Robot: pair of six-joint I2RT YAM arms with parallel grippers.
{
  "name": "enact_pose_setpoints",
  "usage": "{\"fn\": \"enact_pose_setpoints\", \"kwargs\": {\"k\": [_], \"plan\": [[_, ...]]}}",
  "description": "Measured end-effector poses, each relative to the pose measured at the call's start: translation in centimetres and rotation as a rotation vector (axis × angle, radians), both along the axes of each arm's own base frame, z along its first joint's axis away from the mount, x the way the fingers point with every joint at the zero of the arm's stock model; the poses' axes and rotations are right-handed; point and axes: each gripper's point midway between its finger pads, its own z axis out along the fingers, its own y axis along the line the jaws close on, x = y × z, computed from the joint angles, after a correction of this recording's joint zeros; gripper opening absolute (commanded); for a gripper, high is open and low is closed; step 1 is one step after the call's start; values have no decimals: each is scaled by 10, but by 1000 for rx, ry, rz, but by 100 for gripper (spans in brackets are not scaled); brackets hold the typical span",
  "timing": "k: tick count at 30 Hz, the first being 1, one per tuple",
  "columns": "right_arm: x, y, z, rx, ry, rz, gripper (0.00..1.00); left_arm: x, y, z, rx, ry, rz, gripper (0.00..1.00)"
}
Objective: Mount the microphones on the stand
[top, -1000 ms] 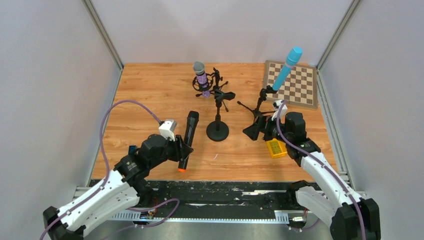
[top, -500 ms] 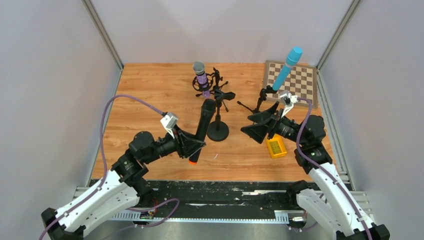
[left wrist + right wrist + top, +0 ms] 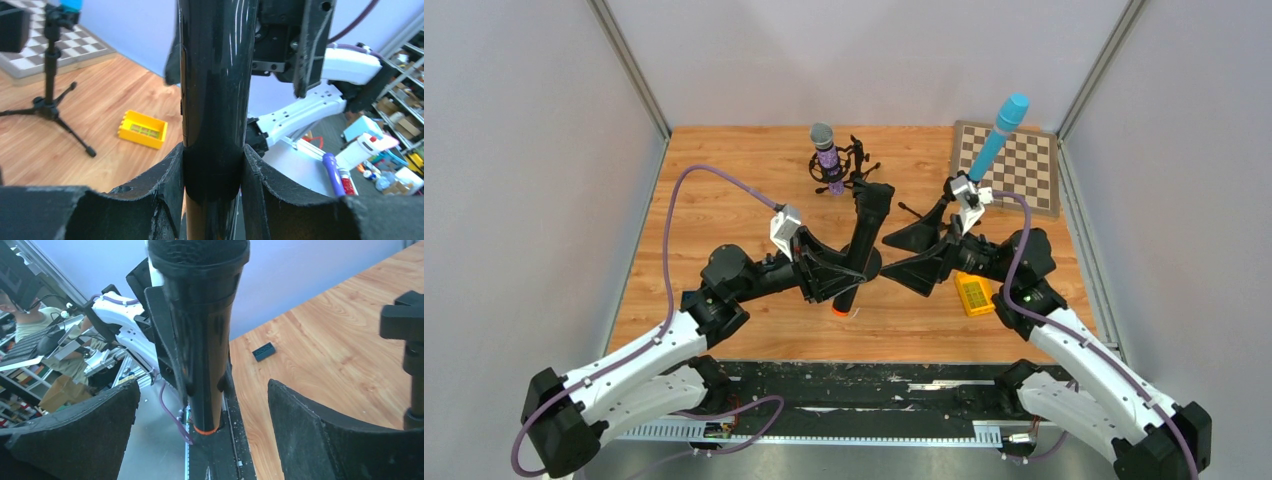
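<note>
My left gripper (image 3: 844, 268) is shut on the black microphone (image 3: 864, 235) and holds it nearly upright, orange ring down, in front of the round-base desk stand (image 3: 872, 262). In the left wrist view the pads (image 3: 167, 175) clamp the black microphone's barrel (image 3: 215, 90). My right gripper (image 3: 902, 257) is open, its fingers pointing at the microphone from the right, still short of it; the right wrist view shows the microphone (image 3: 200, 340) beyond them. The purple microphone (image 3: 827, 155) sits in a shock-mount stand at the back. The light-blue microphone (image 3: 999, 132) stands on a tripod stand (image 3: 944, 205).
A yellow tray (image 3: 975, 294) lies under my right arm and also shows in the left wrist view (image 3: 142, 130). A chessboard (image 3: 1024, 170) lies at the back right. A small dark brick (image 3: 263, 351) lies on the wood. A stand clip (image 3: 407, 325) shows at the right.
My left gripper lifted the black microphone off the table, turned it upright and carried it right toward the middle stand. My right gripper swung left and now points at the microphone.
</note>
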Motion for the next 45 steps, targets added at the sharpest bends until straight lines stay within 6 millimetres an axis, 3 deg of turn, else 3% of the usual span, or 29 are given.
{"fn": "enact_pose_setpoints", "kwargs": {"k": [12, 19, 23, 28, 31, 32, 33, 35, 36, 38, 45], "plan": [[-2, 33, 15, 56, 6, 103, 86, -19, -13, 19, -66, -33, -100, 0], [-12, 35, 27, 101, -10, 144, 76, -18, -17, 18, -70, -25, -107, 0], [-13, 35, 30, 113, -19, 146, 59, -18, -18, 16, -69, -14, -110, 0], [-12, 35, 31, 115, -23, 147, 28, -18, -18, 16, -72, -9, -111, 2], [-11, 35, 29, 109, -38, 141, 4, -18, -17, 16, -86, 8, -105, 21], [-11, 36, 28, 106, -37, 140, 1, -19, -17, 16, -93, 12, -100, 31], [-10, 36, 27, 103, -37, 138, 0, -18, -15, 15, -98, 11, -92, 36], [-10, 37, 24, 92, -26, 136, 0, -19, -13, 12, -103, 16, -81, 58], [-10, 38, 23, 87, -22, 135, 0, -19, -13, 11, -104, 19, -77, 81], [-8, 39, 18, 72, -4, 129, 0, -16, -10, 9, -112, 13, -51, 98], [10, 41, -2, -5, 73, 46, 0, 2, 6, 11, -202, 32, 92, 100]]}}
